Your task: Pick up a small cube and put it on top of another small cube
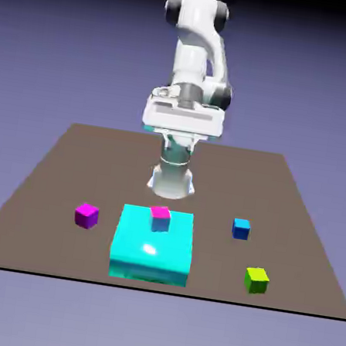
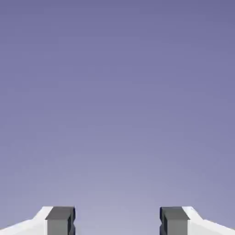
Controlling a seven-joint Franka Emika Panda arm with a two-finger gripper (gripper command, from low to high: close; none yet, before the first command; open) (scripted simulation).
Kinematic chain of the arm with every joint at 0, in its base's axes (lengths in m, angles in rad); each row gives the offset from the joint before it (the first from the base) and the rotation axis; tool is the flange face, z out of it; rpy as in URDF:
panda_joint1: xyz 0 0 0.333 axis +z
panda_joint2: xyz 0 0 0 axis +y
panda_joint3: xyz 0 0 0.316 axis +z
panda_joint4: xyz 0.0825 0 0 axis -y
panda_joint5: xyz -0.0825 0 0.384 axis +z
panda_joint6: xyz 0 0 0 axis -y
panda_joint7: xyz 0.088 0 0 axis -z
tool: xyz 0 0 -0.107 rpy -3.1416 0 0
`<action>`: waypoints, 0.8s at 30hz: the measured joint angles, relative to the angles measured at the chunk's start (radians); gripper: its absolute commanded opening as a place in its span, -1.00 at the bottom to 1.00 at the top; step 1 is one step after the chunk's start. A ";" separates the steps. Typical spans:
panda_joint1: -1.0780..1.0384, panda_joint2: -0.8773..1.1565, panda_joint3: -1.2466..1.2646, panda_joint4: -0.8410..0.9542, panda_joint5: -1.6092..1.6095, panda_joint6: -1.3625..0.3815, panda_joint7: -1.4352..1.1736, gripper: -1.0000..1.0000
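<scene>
The small blue cube [image 1: 240, 228] with a lighter top sits on the table toward the exterior view's right. Over at the left rests the small all-magenta cube [image 1: 86, 215]. My gripper [image 1: 182, 125] hangs high above the table's far part, well away from both cubes. In the hand view the gripper [image 2: 117, 221] is open. Its grey fingertips [image 2: 60, 220] stand wide apart with nothing between them. Only the plain backdrop shows ahead, and no cube appears in the hand view.
A big cyan block [image 1: 152, 248] stands at the front middle of the brown table [image 1: 60, 167], with a pink-topped cube [image 1: 160, 218] on its back edge. A yellow-green cube [image 1: 256, 280] lies at the front right.
</scene>
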 measured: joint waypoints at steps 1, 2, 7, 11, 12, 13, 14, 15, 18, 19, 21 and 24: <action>-0.002 0.036 0.031 0.014 -0.025 -0.038 0.005 0.00; -0.004 0.072 0.063 0.028 -0.051 -0.076 0.010 0.00; -0.013 0.254 0.219 0.096 -0.178 -0.267 0.034 0.00; -0.020 0.399 0.344 0.151 -0.280 -0.419 0.054 0.00; -0.021 0.435 0.376 0.165 -0.305 -0.457 0.059 0.00; -0.008 0.471 0.407 0.179 -0.331 -0.495 0.064 0.00; -0.024 0.507 0.438 0.193 -0.356 -0.533 0.069 0.00; -0.034 0.544 0.470 0.207 -0.382 -0.571 0.074 0.00; -0.032 0.652 0.563 0.248 -0.458 -0.685 0.089 0.00; -0.034 0.689 0.595 0.262 -0.483 -0.724 0.093 0.00; -0.038 0.761 0.657 0.289 -0.534 -0.800 0.103 0.00; -0.043 0.870 0.751 0.331 -0.611 -0.914 0.118 0.00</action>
